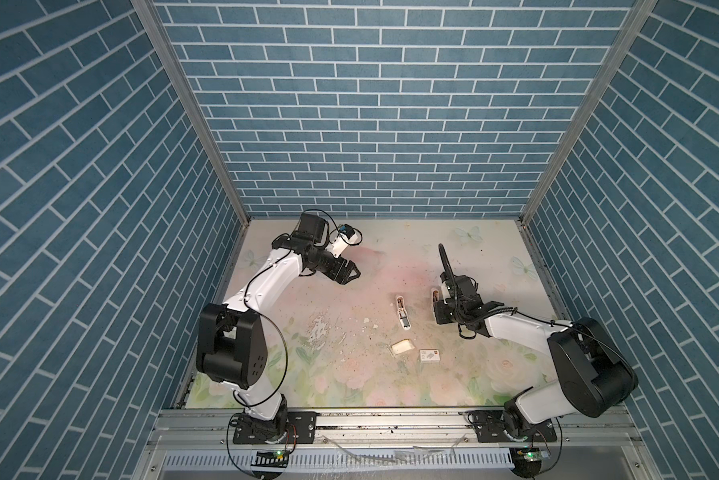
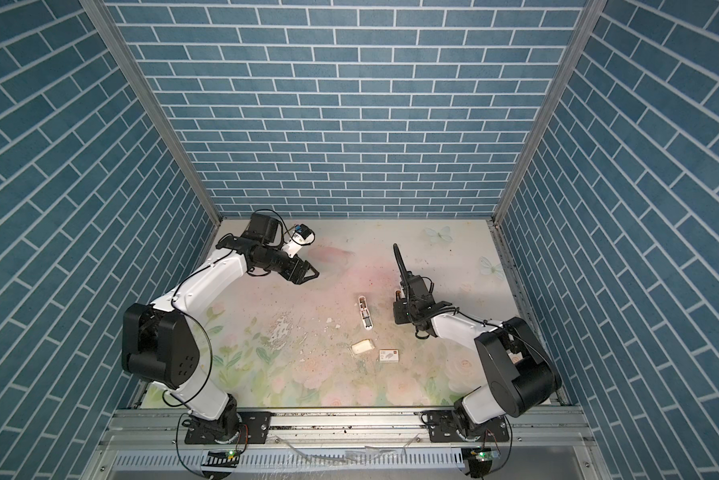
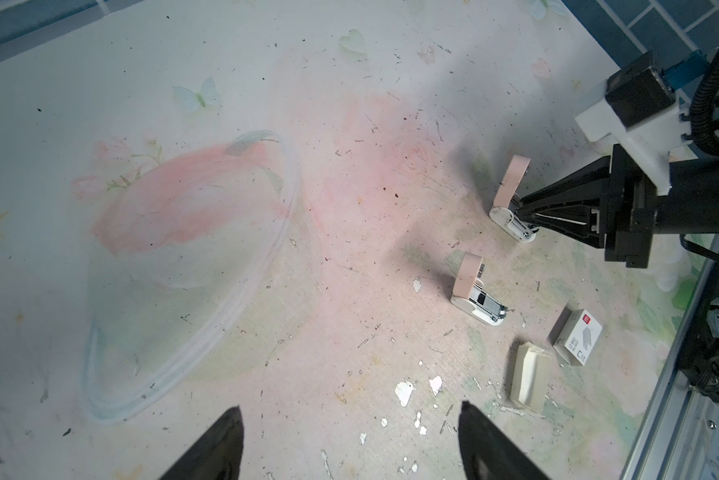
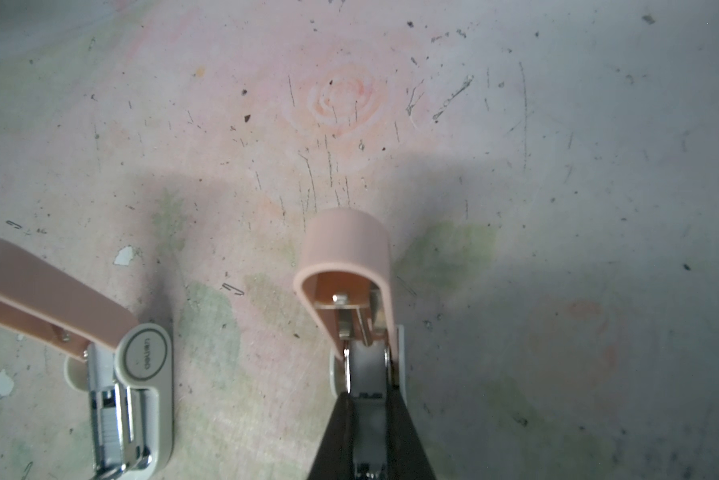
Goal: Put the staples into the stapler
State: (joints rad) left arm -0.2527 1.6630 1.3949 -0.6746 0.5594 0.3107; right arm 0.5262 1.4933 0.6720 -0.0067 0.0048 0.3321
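The staples (image 4: 368,424) look like the thin grey strip pinched between the fingers of the right gripper (image 3: 524,217). The view there is tight, so I am not fully sure. The right gripper is almost closed, with only that thin strip in it.

Its tips are right at the stapler (image 4: 347,249), over the shiny metal groove. This stapler sits on the right side of the tabletop (image 1: 349,374). Its pink lid is flipped up.

A second stapler (image 1: 402,313) sits near it, toward the middle, and the two do not touch. Its pink lid is up too, and its silver metal part shows.

Closer to the front edge lie a small cream tray (image 1: 402,347) and a white box with a red mark (image 1: 429,355). They are side by side with a small gap between them.

The left gripper (image 1: 354,272) is well apart from all of this, at the back left. It hangs above the tabletop. Its two fingers are spread wide and it holds nothing.

The tabletop has pale flowers and butterflies on it. It is scratched, with little white chips and tiny bits scattered around.
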